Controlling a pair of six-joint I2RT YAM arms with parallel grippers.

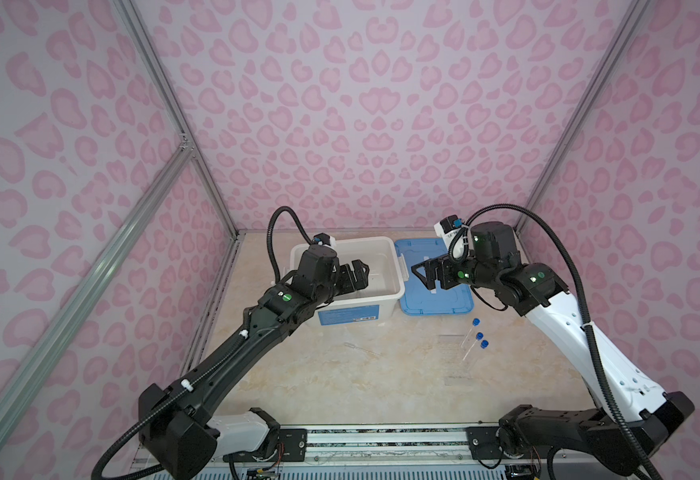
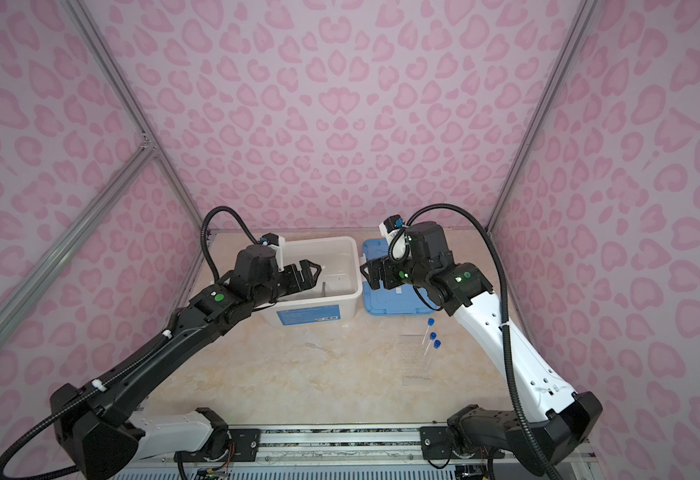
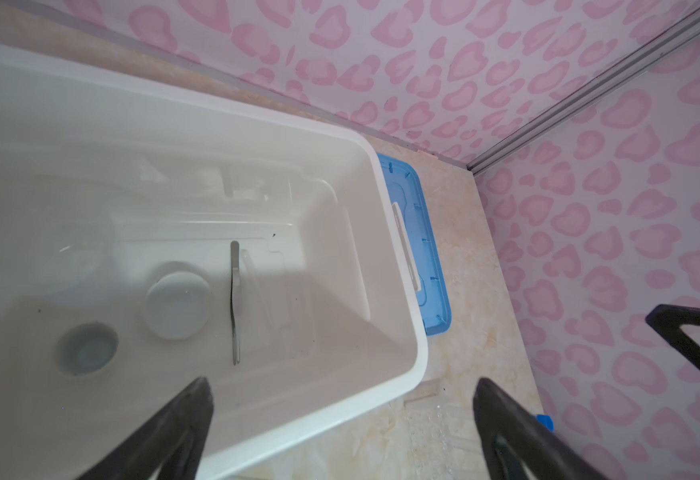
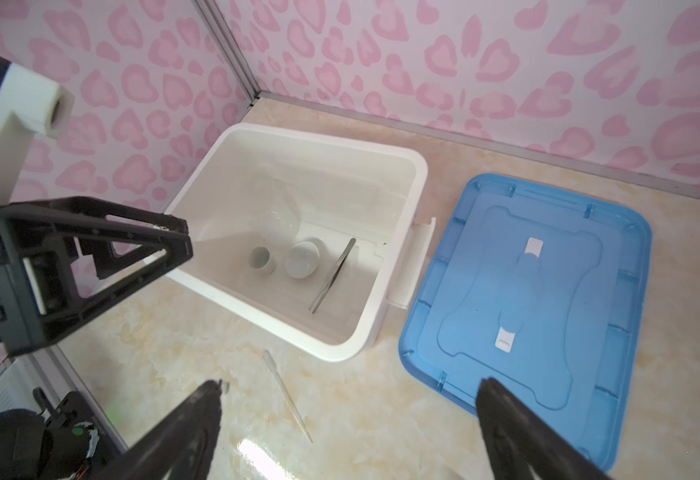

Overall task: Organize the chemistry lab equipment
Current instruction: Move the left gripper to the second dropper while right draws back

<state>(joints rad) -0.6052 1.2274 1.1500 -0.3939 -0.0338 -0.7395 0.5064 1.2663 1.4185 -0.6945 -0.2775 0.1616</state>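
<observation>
We find left pincer [image 3: 340,384], over box [image 4: 323,139], and right pincer [image 4: 350,384] apart, empty. Grip dropper [image 4: 286,395] mid-stem, low; it seemingly lies flat on surface [image 4: 381,415].

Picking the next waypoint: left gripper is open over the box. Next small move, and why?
Probably lift the left gripper clear of the box and swing it toward the dropper: its jaws are open and empty, the tweezers and dishes lie in the box, and the dropper lies outside it.
</observation>
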